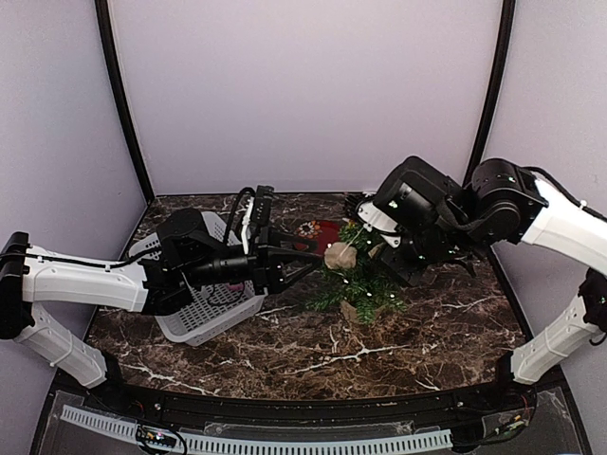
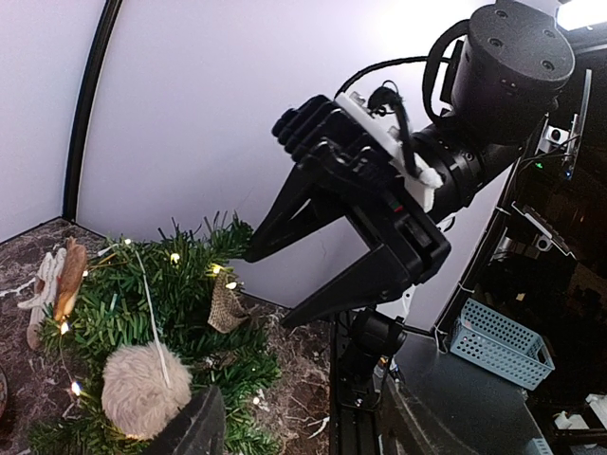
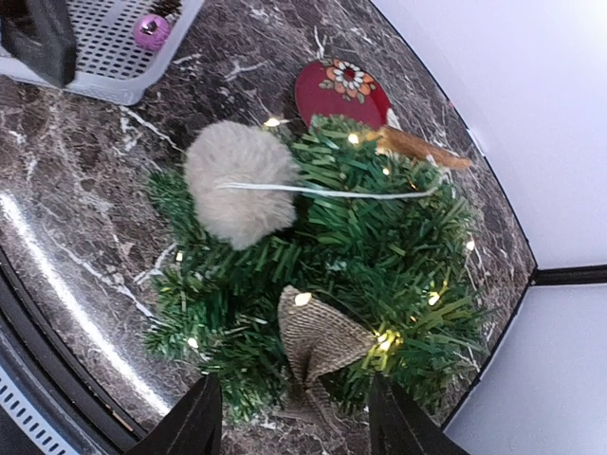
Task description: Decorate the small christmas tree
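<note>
Hovering both claws at the small christmas tree (image 1: 356, 289), which sits on the dark marble table (image 1: 285, 351) right of centre, just beside the red round plate with a flower pattern (image 3: 341, 90), on its near side.

Left gripper (image 1: 311, 263): jaws spread, nothing in them, tips just beside the fluffy beige pom-pom (image 3: 237, 185). Right gripper (image 3: 292, 408): jaws wide apart, empty, above the tree.

Status, my read: partly done.
- On the tree: warm fairy lights (image 3: 302, 299) lit. The pom-pom rests on the branches with its white string (image 3: 322, 191) draped across the top. A burlap bow (image 3: 318, 341) sits low in the needles, and a brown stick-like piece (image 3: 417, 147) is at the far edge.
- I can't tell whether the string is hooked on a branch or just lying there.
- Left to do: a small purple bauble (image 3: 150, 30) sits in the white perforated plastic basket (image 3: 114, 66). The rest of the basket's contents are out of view.

Likely next: check how the pom-pom is seated, then fetch the bauble.
</note>
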`<state>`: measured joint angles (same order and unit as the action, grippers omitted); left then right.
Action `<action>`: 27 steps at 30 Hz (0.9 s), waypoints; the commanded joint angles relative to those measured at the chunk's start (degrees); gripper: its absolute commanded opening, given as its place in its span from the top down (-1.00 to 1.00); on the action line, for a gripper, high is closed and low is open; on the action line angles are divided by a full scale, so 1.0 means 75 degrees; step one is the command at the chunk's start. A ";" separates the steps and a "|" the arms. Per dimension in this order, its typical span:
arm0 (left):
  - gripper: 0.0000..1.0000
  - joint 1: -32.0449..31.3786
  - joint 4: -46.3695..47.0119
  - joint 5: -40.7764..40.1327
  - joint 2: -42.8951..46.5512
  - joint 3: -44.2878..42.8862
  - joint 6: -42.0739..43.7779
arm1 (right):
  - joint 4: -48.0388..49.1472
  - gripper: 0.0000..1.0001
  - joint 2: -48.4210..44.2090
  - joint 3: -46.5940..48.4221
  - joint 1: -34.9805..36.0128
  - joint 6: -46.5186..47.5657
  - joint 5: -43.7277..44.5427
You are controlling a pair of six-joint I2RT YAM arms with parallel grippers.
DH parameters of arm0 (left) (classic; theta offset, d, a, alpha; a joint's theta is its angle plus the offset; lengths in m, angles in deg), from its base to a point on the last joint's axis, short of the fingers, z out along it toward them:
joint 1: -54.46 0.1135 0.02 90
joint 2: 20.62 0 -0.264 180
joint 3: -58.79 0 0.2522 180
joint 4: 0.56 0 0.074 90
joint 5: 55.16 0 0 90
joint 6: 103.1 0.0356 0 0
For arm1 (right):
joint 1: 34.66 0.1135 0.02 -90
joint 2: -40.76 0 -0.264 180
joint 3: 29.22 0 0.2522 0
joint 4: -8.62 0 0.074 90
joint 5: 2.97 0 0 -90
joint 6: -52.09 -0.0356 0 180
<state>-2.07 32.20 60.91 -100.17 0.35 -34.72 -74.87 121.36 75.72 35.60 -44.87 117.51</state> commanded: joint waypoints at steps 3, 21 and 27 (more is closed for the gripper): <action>-0.17 -0.0017 0.0170 -0.0143 -0.0010 0.0203 0.0001 | 0.1431 -0.10 -0.0798 -0.0076 0.0306 0.0164 -0.1084; 0.00 -0.0173 -0.0168 -0.0876 -0.0741 0.0330 -0.0189 | 0.2059 0.47 -0.1805 -0.1514 -0.1703 -0.0662 -0.3161; 0.00 -0.0173 -0.0131 -0.0842 -0.0772 0.0233 -0.0163 | 0.1851 0.46 -0.1443 -0.1539 -0.1226 -0.0654 -0.2153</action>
<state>-3.08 28.88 54.68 -106.34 2.97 -35.84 -60.51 110.15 64.20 24.95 -49.39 97.13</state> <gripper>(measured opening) 0.500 0.261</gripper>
